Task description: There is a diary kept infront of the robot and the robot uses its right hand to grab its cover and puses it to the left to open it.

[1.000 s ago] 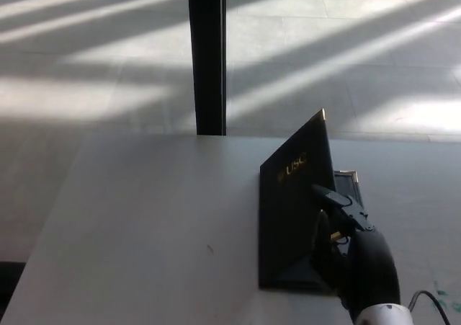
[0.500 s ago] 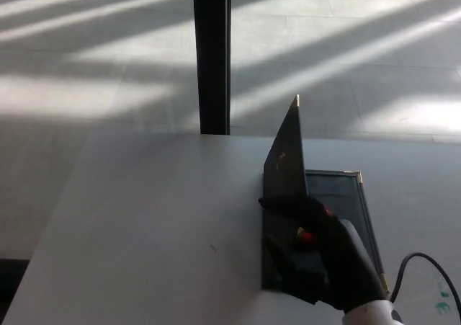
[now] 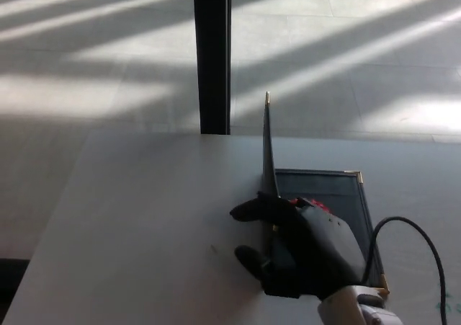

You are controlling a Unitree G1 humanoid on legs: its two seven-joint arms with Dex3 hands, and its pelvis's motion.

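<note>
Matt dark diary cover [image 3: 268, 152] with brassy metal corners, smooth matt pale table [image 3: 144, 217], black hand [image 3: 288, 238]

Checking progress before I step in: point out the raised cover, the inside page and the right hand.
cover [image 3: 268, 152], head view, upright edge
inside page [image 3: 324, 188], head view, bare dark surface
right hand [image 3: 295, 238], head view, back of hand

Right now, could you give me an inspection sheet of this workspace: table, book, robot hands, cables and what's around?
Surface: pale grey table, tiny dark speck.
Job's things: black hardcover diary with gold corners; its cover stands about upright, seen edge-on.
Clutter: nothing seen.
Hands: black right hand wrapped on the cover's lower edge; left hand not in view.
Cables: black cable looping by the right wrist.
Surroundings: black post, sunlit tiled floor.
</note>
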